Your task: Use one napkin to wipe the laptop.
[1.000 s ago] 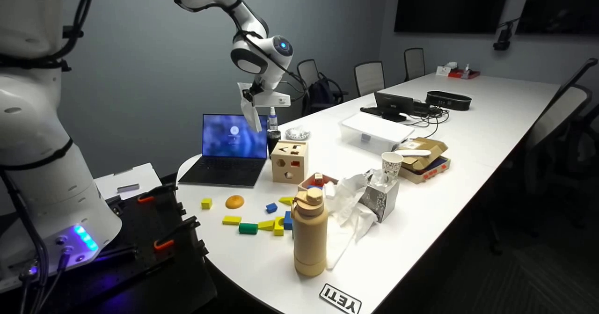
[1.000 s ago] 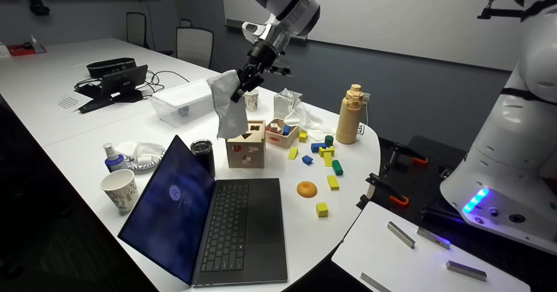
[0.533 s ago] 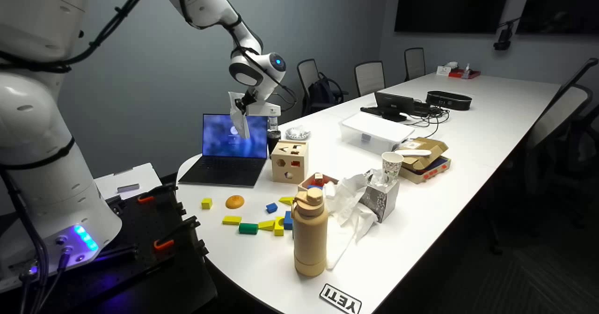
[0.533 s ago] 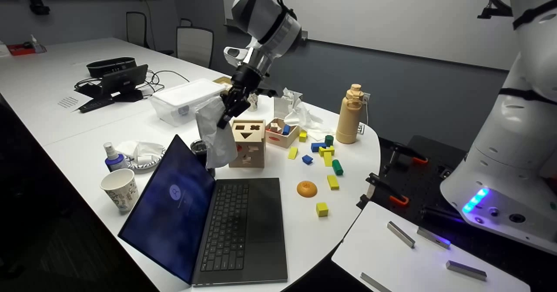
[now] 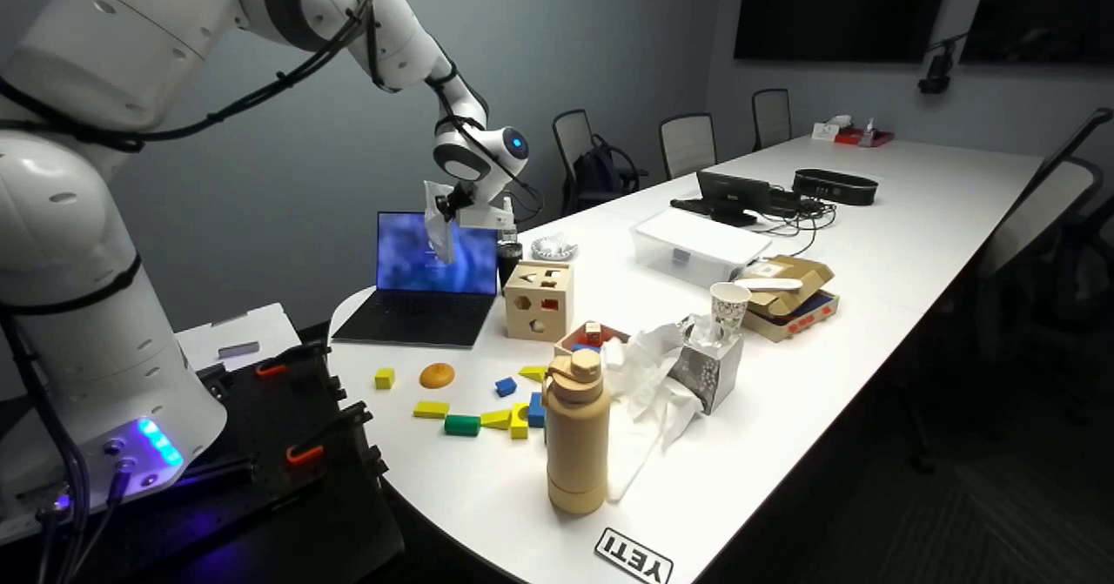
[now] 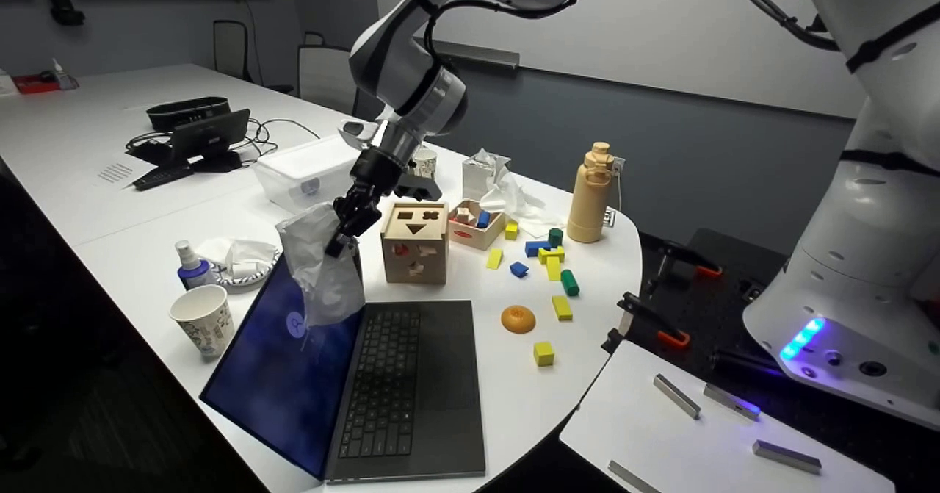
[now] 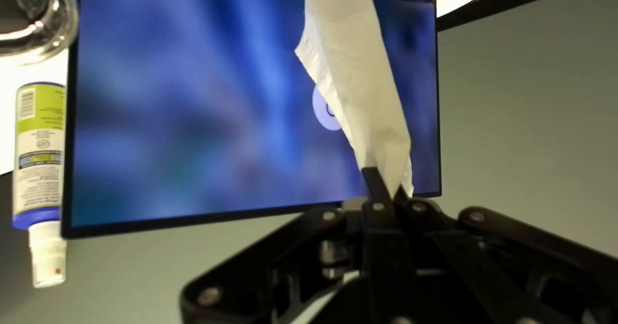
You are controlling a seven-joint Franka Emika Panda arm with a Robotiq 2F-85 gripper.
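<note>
The laptop stands open on the white table in both exterior views, with its dark keyboard base (image 6: pixel 411 390) flat and its lit blue screen (image 6: pixel 279 383) upright. My gripper (image 7: pixel 386 184) is shut on a white napkin (image 7: pixel 357 58), which hangs down from the fingertips. In an exterior view, the gripper (image 6: pixel 339 243) is by the upper edge of the screen, and the napkin (image 6: pixel 323 280) hangs over its face. The napkin (image 5: pixel 438 231) also covers part of the screen (image 5: pixel 396 258). Whether the napkin touches the screen I cannot tell.
A wooden shape box (image 6: pixel 416 254) and a dark tumbler (image 5: pixel 509 262) stand beside the laptop. A spray bottle (image 6: pixel 194 269) and a paper cup (image 6: pixel 203 322) stand behind the screen. Loose blocks (image 6: pixel 562 308), a tan bottle (image 6: pixel 589 195) and a tissue box (image 5: pixel 707 371) are farther along.
My gripper has moved down and from above the shape box over to the laptop screen, carrying the napkin. The laptop and table objects have not moved.
</note>
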